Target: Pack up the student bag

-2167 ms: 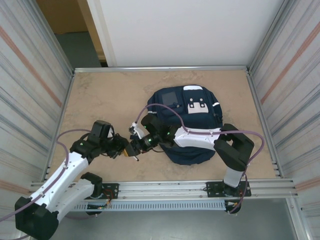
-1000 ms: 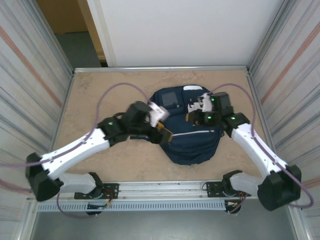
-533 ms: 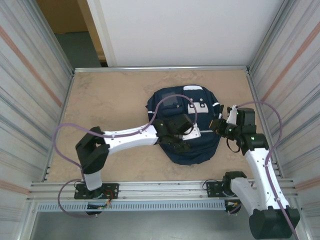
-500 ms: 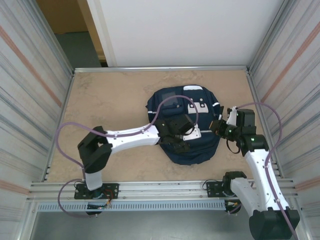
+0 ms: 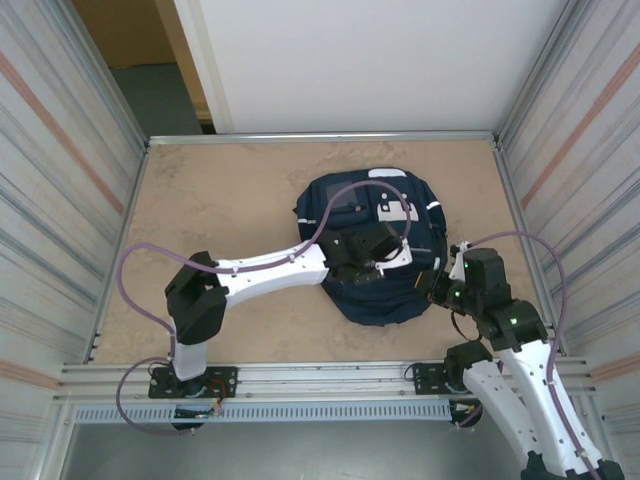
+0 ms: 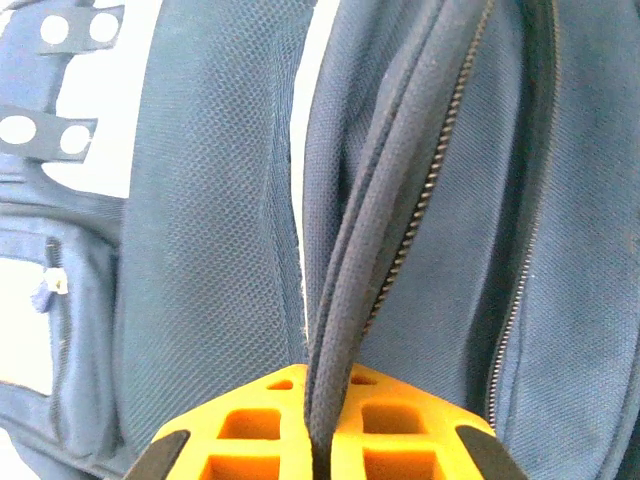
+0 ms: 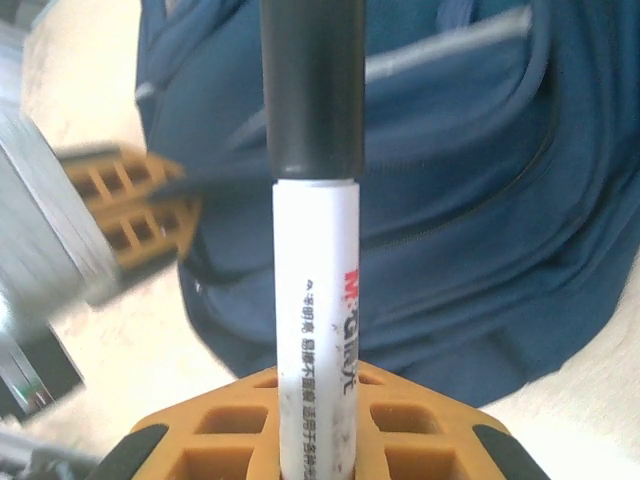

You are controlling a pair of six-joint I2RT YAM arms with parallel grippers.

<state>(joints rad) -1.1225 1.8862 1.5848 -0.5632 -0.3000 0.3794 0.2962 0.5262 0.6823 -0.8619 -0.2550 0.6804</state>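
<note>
From above, the left gripper is down on the middle of the student bag, which lies flat on the tan table. Bag cloth spreads away from the pincer on every side, with the white-marked top of the bag on its far side. How the jaws stand I cannot make out from up here. The right gripper sits just off the bag's right edge, so the bag lies directly to its left.

In the left wrist view, the left gripper has its orange fingers pressed together on a dark, rolled edge of the student bag. That edge runs up and away from the pincer, with a zipper beside it. Navy mesh cloth lies on both sides of the fingers, and a white patch with dotted dark strips lies up to the left.

In the right wrist view, the right gripper is closed on a marker, with a white barrel and a black cap standing straight out from between its orange fingers. The student bag lies beyond the marker and a little to the right, apart from this pincer. The left gripper shows blurred off to the left, nipping the bag's edge.
</note>
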